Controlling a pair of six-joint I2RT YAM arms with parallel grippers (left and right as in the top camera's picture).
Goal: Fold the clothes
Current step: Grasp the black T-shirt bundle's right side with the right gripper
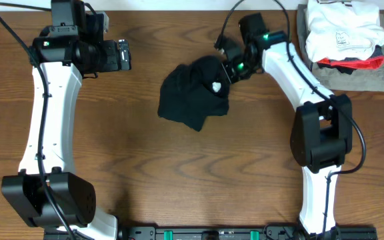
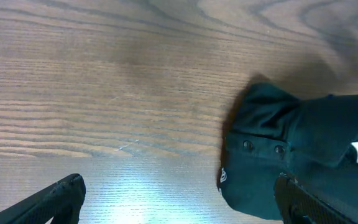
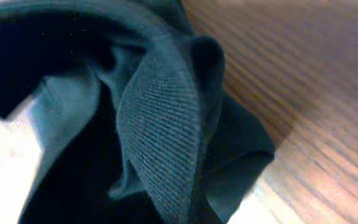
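Note:
The clothes, a black T-shirt (image 1: 193, 95), lie crumpled in a heap at the table's middle, a small white label (image 1: 216, 86) showing on top. My right gripper (image 1: 231, 71) sits at the heap's upper right edge, shut on the fabric. In the right wrist view the shirt's ribbed collar (image 3: 160, 143) bunches right up against the camera and hides the fingers. My left gripper (image 1: 123, 55) hovers to the left of the shirt, apart from it. Its fingers (image 2: 59, 194) stand wide open over bare wood, with the shirt (image 2: 291, 155) beside the right finger.
A stack of other garments lies at the far right corner: a white one with grey print (image 1: 344, 27) on top, a red and black layer (image 1: 352, 63) beneath, and a grey folded one (image 1: 359, 79) at the bottom. The wooden table (image 1: 145, 153) surrounds the shirt.

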